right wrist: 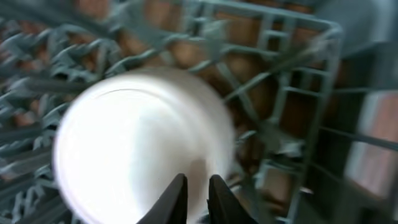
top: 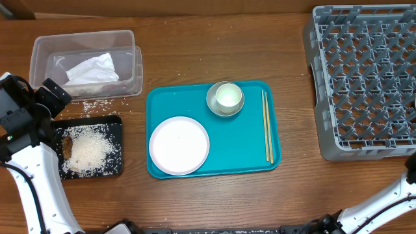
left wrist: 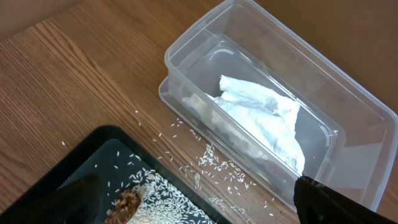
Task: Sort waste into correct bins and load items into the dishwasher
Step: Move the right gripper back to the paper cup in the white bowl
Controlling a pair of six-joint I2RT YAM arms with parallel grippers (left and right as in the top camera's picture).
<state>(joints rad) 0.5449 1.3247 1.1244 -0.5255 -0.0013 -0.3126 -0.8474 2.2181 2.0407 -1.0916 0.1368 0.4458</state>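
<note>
Clear tub (top: pixel 84 36), bench 10 o'clock: one crumpled napkin (top: pixel 91 69).
Black tray (top: pixel 119 123), 8 o'clock: rice (top: pixel 88 149), brown lump (top: pixel 67 145).
Teal tray (top: pixel 247 143), centre: plate (top: pixel 179 145), bowl (top: pixel 225 98), chopsticks (top: pixel 266 127).
Rack (top: pixel 364 78), 2 o'clock: small dish (right wrist: pixel 130 155), blurred.
Left tool (left wrist: pixel 196 186): spread wide, empty.
Right tool (right wrist: pixel 198 199): fingers nearly together at the dish; grip cannot be told.
</note>
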